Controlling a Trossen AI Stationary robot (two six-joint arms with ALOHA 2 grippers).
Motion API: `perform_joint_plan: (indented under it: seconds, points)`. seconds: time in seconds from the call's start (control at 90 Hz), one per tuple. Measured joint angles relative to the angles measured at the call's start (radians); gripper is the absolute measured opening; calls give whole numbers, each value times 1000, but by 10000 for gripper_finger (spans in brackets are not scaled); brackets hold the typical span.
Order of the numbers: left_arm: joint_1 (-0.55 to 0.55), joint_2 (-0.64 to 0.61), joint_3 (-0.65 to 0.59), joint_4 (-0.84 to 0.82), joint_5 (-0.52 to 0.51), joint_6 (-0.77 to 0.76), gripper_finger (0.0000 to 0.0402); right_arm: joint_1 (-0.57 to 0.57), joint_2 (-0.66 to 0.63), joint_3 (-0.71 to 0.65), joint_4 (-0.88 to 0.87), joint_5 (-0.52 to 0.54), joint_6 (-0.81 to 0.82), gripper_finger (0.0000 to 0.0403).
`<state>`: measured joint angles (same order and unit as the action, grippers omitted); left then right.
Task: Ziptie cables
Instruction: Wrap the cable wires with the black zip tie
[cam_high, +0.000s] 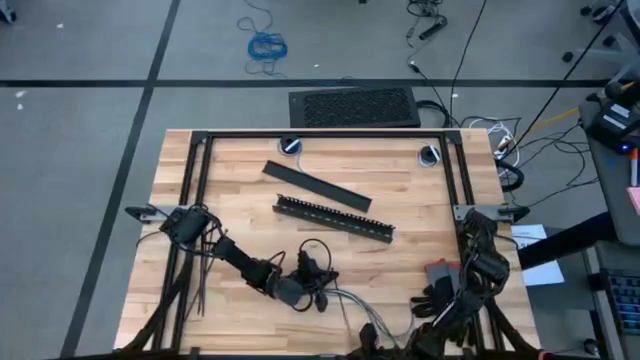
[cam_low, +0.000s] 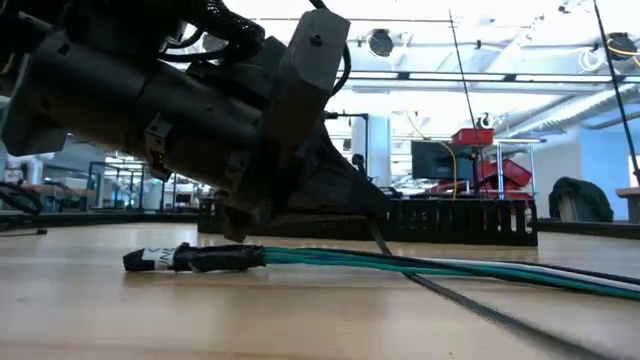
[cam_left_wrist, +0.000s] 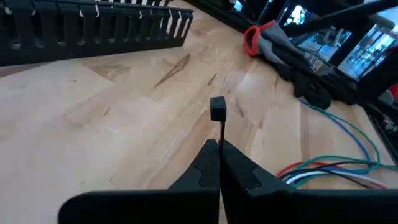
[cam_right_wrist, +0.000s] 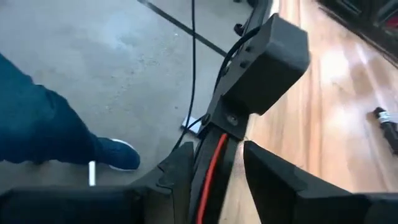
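— What do we have in the left gripper (cam_left_wrist: 219, 151)?
— Its fingers are clenched on a thin black plastic ziptie (cam_left_wrist: 218, 112), square head up, over the smooth wooden table (cam_high: 400, 240).
— And the cables (cam_low: 420, 266)?
— We see thin green, blue and pale wires lying flat just beside it, near the slotted black bar (cam_high: 333, 217). Our right gripper (cam_right_wrist: 217, 165) rests parted at the table's edge.

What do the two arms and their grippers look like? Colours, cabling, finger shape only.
Both arms are dark, nearly black, with blocky housings and black cable bundles along the links. The left gripper has two flat matte-black fingers tapering to narrow tips. The right gripper has broader, angular black fingers, an orange-red cable beside a black one between them, and a boxy dark block ahead.
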<state>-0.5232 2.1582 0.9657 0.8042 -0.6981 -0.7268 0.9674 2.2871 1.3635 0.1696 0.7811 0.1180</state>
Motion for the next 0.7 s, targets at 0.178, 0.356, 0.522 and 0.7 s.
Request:
perform_joint_plan:
  seconds: [0.178,0.356,0.522,0.7]
  points:
    - [-25,0,0,-3,-2,-39,0,1,1,-3,27,86,-14,130]
    - [-33,0,0,-6,-1,-23,0,35,1,8,24,70,-3,130]
    - [-34,0,0,-9,51,10,0,89,-24,105,-116,120,23,130]
    - [-34,0,0,-9,63,10,0,123,-38,152,-501,129,275,130]
